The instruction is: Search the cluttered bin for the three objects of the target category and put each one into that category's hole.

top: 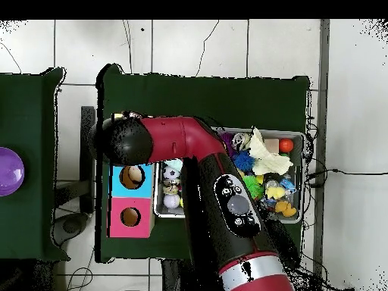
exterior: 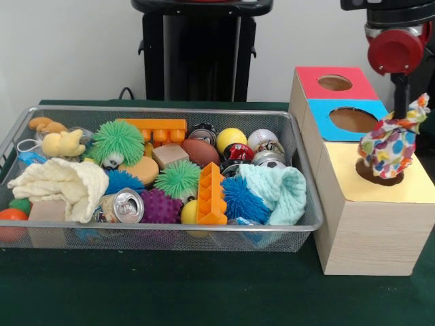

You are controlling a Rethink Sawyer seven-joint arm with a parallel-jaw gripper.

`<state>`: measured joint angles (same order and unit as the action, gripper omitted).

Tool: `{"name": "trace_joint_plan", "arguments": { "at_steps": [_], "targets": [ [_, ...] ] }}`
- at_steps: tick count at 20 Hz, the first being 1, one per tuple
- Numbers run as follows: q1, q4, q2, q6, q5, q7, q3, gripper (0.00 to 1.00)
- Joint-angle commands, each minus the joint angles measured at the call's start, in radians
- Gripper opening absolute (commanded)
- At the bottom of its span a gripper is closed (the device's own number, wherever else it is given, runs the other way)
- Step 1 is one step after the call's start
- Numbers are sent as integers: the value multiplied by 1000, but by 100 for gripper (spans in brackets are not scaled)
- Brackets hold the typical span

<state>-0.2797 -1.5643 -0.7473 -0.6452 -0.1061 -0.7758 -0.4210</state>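
Observation:
My gripper (exterior: 402, 107) comes down at the right and is shut on a snack packet (exterior: 387, 146), white with many-coloured patches. The packet hangs upright with its lower end above the dark round hole (exterior: 375, 180) of the yellow-topped wooden box (exterior: 414, 187). The wire mesh bin (exterior: 170, 111) lies to the left of the boxes, full of clutter. I cannot make out any other snack packet in it. In the overhead view the red arm (top: 189, 140) covers the yellow box and the gripper.
The blue-surrounded hole (exterior: 353, 120) and the red-surrounded hole (exterior: 335, 83) lie behind the yellow box. The bin holds a silver can (exterior: 127, 206), green spiky balls (exterior: 119, 141), orange bricks (exterior: 212, 195), a cream cloth (exterior: 64, 185) and a teal cloth (exterior: 279, 193).

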Motion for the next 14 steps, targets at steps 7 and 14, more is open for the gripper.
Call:
{"name": "trace_joint_plan", "arguments": {
  "at_steps": [7,14],
  "targets": [
    [2,-55,51,80,-6,-272,121,0],
    [22,-66,145,162,45,-330,132,0]
  ]
}}
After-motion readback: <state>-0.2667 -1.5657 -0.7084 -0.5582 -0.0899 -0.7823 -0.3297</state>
